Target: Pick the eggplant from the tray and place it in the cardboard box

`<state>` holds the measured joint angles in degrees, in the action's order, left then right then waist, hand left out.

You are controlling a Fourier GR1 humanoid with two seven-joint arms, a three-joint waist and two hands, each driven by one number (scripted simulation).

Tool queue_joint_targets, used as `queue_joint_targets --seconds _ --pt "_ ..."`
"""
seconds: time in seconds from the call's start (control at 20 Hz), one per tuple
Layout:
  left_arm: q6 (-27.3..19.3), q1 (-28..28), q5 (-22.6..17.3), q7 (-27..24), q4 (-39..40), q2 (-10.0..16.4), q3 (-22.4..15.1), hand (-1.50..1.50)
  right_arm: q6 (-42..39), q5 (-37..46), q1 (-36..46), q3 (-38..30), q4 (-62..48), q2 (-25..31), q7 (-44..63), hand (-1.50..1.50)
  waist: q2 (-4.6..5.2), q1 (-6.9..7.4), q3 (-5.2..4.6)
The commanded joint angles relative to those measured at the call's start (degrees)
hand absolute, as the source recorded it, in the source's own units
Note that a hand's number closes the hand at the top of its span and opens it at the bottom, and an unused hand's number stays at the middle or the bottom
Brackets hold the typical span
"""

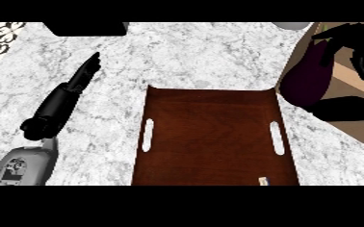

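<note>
The marble counter [213,53] fills most of what I can see, and the dark wooden tray [210,134] takes up the middle of its near edge, with a pale slot handle down its left side [148,134] and another down its right [277,138]. At the counter's right edge, just beside the tray's far right corner, is the cardboard box [350,74]; its brown wall runs slantwise towards the far edge. The eggplant [309,77], deep purple and bulky, is off the tray and inside the box's outline, close against that wall, though I cannot tell whether it rests on the box floor. The right hand [343,109] is curled round it, dark fingers hooked over its far end and the rest of the hand beneath its near end. The left hand [80,77] lies well apart over the counter's left side, fingers straight and pressed together, pointing away, touching nothing; its grey forearm [28,166] enters at the near left corner. A black block [85,28] sits at the far edge, a grey rounded thing [292,25] near the far right corner, and a small label [265,180] on the tray's near right corner.
</note>
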<state>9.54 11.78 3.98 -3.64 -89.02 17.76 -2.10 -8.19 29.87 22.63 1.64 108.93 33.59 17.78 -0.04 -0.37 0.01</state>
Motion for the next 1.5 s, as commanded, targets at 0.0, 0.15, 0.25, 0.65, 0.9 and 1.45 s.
queue_joint_targets --seconds 0.0,0.15,0.25,0.65,0.9,1.45 --pt "2.1 1.0 -1.2 2.2 -0.5 1.2 1.3 0.0 0.3 -4.1 0.4 -9.1 -7.3 1.4 -3.4 1.5 0.1 0.42 0.03" --pt "0.4 2.4 1.0 1.2 0.9 -0.9 0.0 0.0 0.0 -2.8 6.3 -10.6 -16.9 2.1 -3.6 1.5 0.27 1.0 0.0" --pt "1.7 1.7 -0.8 1.8 -0.9 -0.5 1.1 0.0 -1.4 -2.2 9.6 -12.9 -21.3 5.9 -6.5 1.5 0.21 1.11 0.0" --pt "2.7 1.8 0.0 -0.3 -0.1 -0.3 0.6 0.0 -12.3 1.7 11.6 -8.0 -43.1 13.9 -15.6 1.5 0.61 2.47 0.0" --pt "0.9 1.8 2.5 -0.6 1.5 -2.4 -0.8 0.0 -13.7 4.8 14.6 -6.1 -57.3 15.8 -27.1 1.5 0.69 2.26 0.04" --pt "2.3 2.5 2.1 -1.5 3.1 -1.7 1.1 0.0 -19.6 9.5 19.7 -2.2 -75.4 19.1 -49.8 -1.5 0.79 2.23 0.1"
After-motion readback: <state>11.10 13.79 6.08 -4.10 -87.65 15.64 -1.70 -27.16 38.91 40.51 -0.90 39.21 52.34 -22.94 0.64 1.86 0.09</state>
